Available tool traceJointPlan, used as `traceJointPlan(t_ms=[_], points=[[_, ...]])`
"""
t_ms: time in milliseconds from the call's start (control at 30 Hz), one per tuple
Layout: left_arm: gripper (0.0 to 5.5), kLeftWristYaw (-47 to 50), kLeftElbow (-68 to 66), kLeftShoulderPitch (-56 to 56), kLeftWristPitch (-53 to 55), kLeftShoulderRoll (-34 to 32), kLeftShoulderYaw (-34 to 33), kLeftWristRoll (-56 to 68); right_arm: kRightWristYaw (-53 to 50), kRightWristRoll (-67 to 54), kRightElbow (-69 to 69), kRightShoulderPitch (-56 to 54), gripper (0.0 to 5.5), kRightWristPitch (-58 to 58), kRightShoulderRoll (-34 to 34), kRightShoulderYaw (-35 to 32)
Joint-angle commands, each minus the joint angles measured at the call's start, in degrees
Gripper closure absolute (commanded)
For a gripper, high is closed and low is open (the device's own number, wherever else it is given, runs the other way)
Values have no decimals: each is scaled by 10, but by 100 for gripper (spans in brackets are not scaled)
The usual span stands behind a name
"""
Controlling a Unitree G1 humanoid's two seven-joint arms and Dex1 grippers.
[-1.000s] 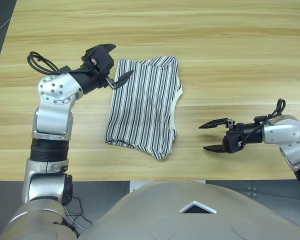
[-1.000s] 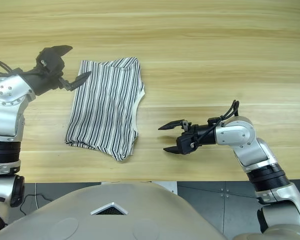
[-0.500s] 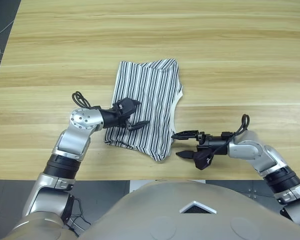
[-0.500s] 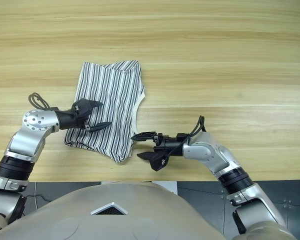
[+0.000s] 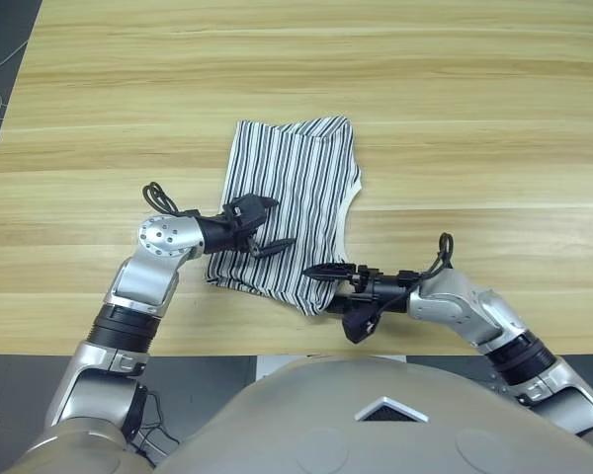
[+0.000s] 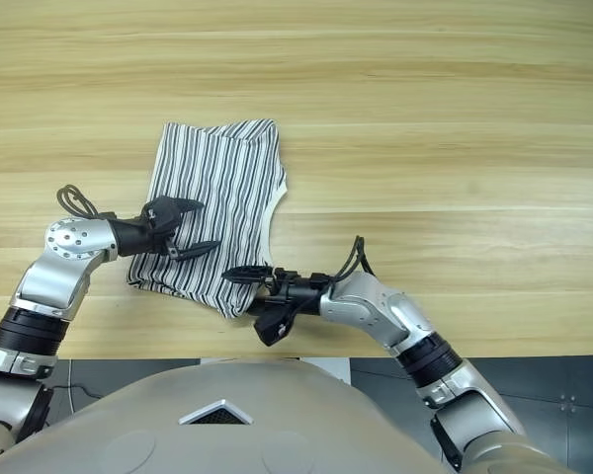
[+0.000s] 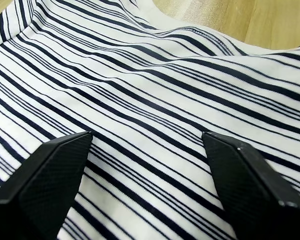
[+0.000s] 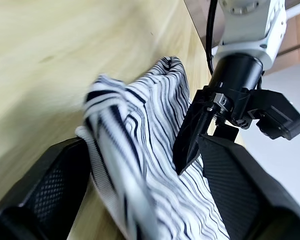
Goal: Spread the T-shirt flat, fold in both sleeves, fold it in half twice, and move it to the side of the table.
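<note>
Nearest the table's (image 5: 474, 118) near edge, the right gripper (image 5: 331, 299) is seen lying low over the wood with its jaws released. In the right wrist view the near right corner of the T-shirt (image 5: 292, 197) is framed between its two fingers (image 8: 55, 190), but nothing is clamped yet. A little farther in, the left gripper (image 5: 277, 222) is held over the near left part of the shirt, likewise unclenched. Its fingers (image 7: 45, 170) are spread above the striped cloth, and whether they touch it cannot be told. The shirt is carried directly by the table top. It lies as a compact striped rectangle, slightly askew, closer to the near edge than to the far one and somewhat left of the middle. No sleeve is seen sticking out, and a white trim is visible along its right side. The sleeves are therefore judged folded in and at least one half-fold made, so the step in hand is taken to be the grasp for a further half-fold. For the next move, both grippers would need to be closed on every layer at the near end. That end would then have to be lifted evenly and laid over the far end, so that no layer is left behind or dragged.
</note>
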State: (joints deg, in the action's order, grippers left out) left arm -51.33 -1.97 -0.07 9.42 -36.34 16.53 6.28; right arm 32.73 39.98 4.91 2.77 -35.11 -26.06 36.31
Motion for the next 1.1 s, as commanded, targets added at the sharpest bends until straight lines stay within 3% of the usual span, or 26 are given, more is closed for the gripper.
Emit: traceJointPlan(t_ms=[33, 333, 733, 1100], points=[[140, 8, -17, 61, 53, 5, 46, -34, 2, 85, -16, -2, 179, 80, 11, 13], [140, 12, 11, 77, 63, 7, 53, -21, 16, 107, -16, -16, 179, 122, 4, 37], [145, 39, -67, 54, 32, -5, 49, -59, 42, 48, 17, 2, 455, 136, -19, 40], [145, 30, -73, 45, 9, -5, 42, -40, 58, 9, 15, 8, 510, 145, -14, 48]])
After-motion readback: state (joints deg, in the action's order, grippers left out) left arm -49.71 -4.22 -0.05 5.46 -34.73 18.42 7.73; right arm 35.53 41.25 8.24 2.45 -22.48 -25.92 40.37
